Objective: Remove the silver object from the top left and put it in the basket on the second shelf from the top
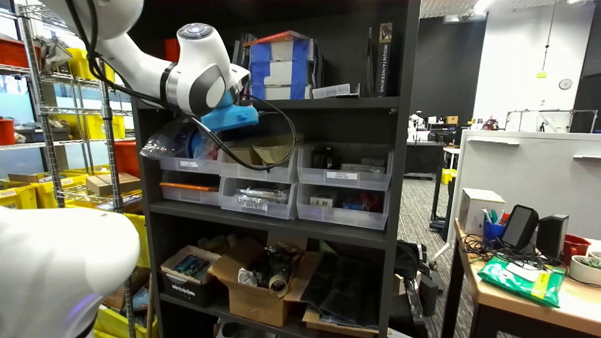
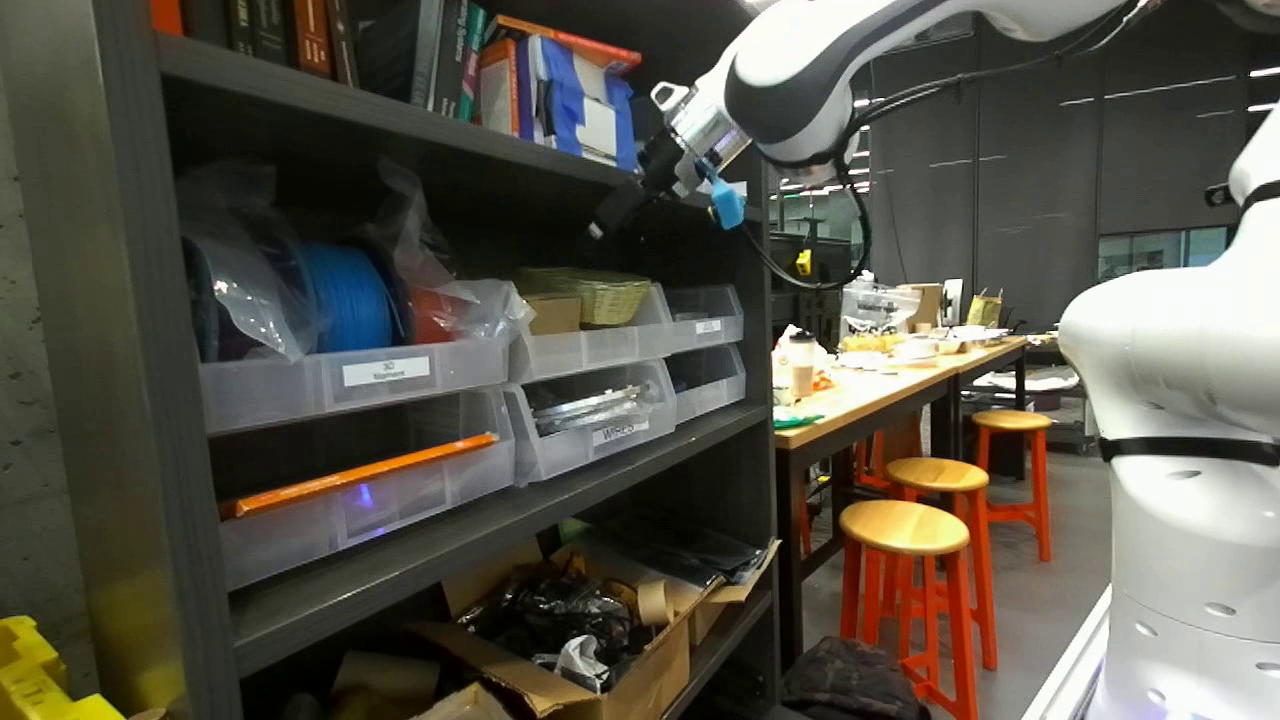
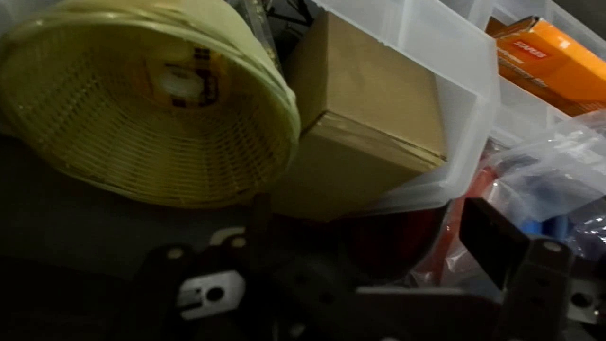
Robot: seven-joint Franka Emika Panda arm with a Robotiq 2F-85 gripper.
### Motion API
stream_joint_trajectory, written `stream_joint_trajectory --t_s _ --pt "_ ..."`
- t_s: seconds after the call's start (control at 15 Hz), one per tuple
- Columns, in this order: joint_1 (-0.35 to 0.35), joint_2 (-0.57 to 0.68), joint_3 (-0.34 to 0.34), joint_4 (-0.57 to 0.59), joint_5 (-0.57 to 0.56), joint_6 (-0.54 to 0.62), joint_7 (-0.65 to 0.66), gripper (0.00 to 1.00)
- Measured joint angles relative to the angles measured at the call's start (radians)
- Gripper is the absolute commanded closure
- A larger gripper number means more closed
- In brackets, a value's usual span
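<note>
Basket [image 3: 156,163], pale and woven, has a cardboard box [image 3: 374,104] just beside it and the gripper [image 3: 368,204] near it, jaws spread wide with nothing between them

In an exterior view you can read MOUNTAINEERING running down an upright book [image 1: 384,61], and OFFICE SUPPLIES on the white label [image 1: 342,175] of the upper right bin [image 1: 368,180]. In an exterior view you also have "3D filament" on the label [image 2: 386,371] of the upper left bin [image 2: 460,364], and WIRES on the label [image 2: 620,431] of the lower middle bin [image 2: 555,457]. In the wrist view you see STAPLES in white on a red patch [image 3: 530,49] of the orange box [image 3: 561,71]; the smaller lettering beneath it is too blurred for you to make out. The dark print inside the basket [image 3: 156,166] is blurred as well, and you cannot read the small white print on the black box [image 1: 188,299].
</note>
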Motion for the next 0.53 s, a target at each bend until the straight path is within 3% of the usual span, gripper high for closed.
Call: stream_joint_trajectory --t_s 0.33,0.53 --pt "-0.017 -0.102 0.07 -0.035 0.001 -0.067 0.003 0.0" --pt "-0.017 -0.172 0.123 -0.04 0.023 -0.198 0.021 0.0"
